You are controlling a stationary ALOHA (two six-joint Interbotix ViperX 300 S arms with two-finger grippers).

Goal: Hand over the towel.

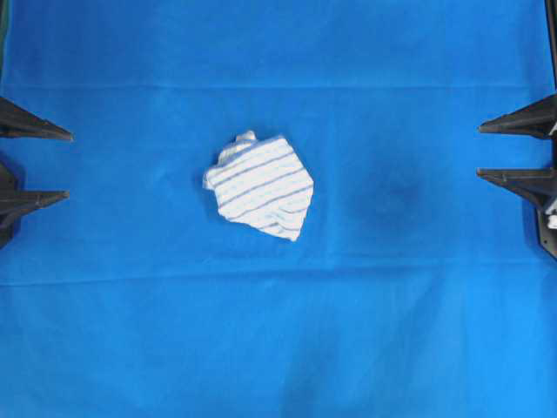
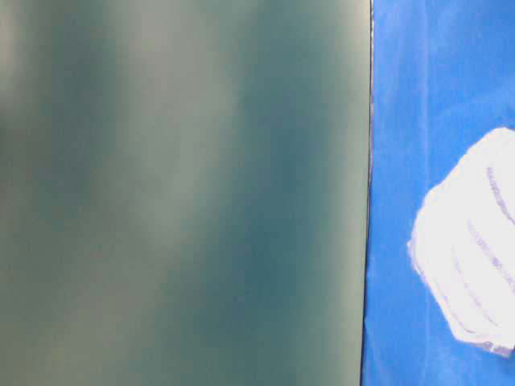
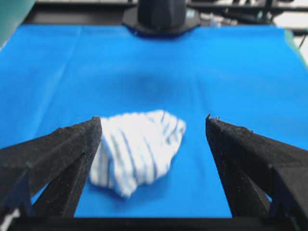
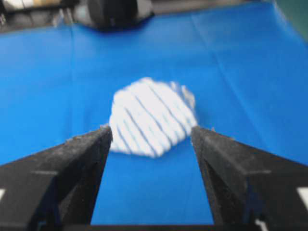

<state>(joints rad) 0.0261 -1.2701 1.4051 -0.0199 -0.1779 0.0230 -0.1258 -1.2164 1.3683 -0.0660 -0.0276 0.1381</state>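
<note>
On my left wrist view the jaws of the left gripper point(image 3: 154, 126) stand wide apart with nothing between them, black tapered fingers point(image 3: 57, 149) framing the striped towel lying beyond them, and overhead I see only their tips poking in at the left edge of the worktop. The right gripper point(image 4: 151, 132) reads the same from its own camera: jaws spread wide, holding nothing, its two dark pointed fingers point(image 1: 513, 122) just reaching in over the right edge of the worktop in the overhead view. Both sets of jaws are well apart from the small soft white towel with thin blue-grey parallel stripes point(image 1: 261, 185), which lies crumpled in a rough pentagon near the middle of the worktop, a little nearer the left edge than the right, with a small bunched fold sticking up at its far side. It rests flat on the plain blue tablecloth point(image 1: 418, 331) that covers the whole worktop, creased in faint straight lines. A soft dark shadow patch point(image 1: 396, 198) sits on the cloth between the towel and the right edge. In the table-level view I get part of the towel at the right border, beside a blurred grey-green surface point(image 2: 177, 193) that fills most of that view; I cannot tell what it is.
</note>
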